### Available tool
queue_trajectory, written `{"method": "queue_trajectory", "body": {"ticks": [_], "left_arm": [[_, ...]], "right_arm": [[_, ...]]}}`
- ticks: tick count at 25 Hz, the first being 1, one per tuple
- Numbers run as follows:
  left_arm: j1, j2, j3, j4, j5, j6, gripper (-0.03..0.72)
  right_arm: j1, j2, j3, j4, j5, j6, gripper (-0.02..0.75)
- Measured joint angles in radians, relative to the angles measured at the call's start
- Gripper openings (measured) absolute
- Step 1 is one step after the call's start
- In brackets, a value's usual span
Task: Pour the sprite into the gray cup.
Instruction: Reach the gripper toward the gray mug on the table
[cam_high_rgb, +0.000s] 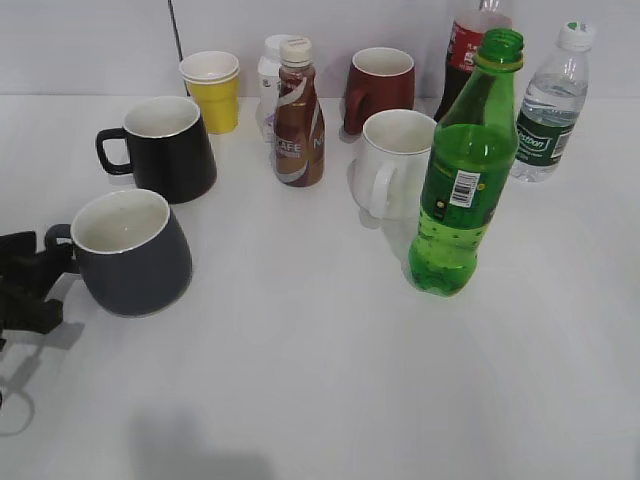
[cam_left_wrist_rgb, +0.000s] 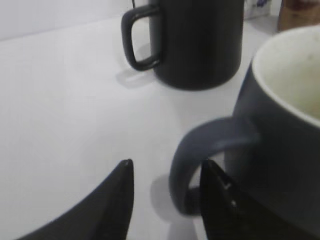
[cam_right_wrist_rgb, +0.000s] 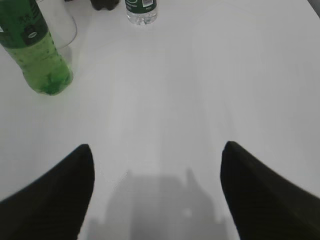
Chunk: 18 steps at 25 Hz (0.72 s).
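While the left hand (cam_left_wrist_rgb: 165, 192) sits spread around the gray cup's (cam_high_rgb: 132, 253) handle, not yet clamped, the right hand (cam_right_wrist_rgb: 157, 192) hangs wide apart, well short of the sprite (cam_high_rgb: 464, 170), capped mid-bench. Next, I'd judge: steady the cup, fetch the bottle.

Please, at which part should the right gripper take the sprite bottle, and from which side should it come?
Probably the straight labelled middle of the sprite, approached from the bare table on its right and front. It stands upright and capped; the white mug crowds its left, and the right gripper is open.
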Motion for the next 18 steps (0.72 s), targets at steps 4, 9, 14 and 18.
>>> {"method": "queue_trajectory", "body": {"ticks": [4,9,14,18], "left_arm": [[0.0,0.051,-0.044,0.035,-0.026,0.001,0.319],[0.0,0.085,-0.078,0.064,-0.063,0.005,0.133],[0.0,0.088,-0.079,0.079,-0.084,0.014,0.048],[-0.001,0.085,-0.079,0.089,-0.086,0.014,0.048]], "right_arm": [[0.0,0.0,0.0,0.0,0.0,0.0,0.589],[0.0,0.0,0.0,0.022,0.0,0.0,0.589],[0.0,0.0,0.0,0.083,-0.002,-0.023,0.589],[0.0,0.005,-0.015,0.107,-0.052,-0.123,0.589]]}}
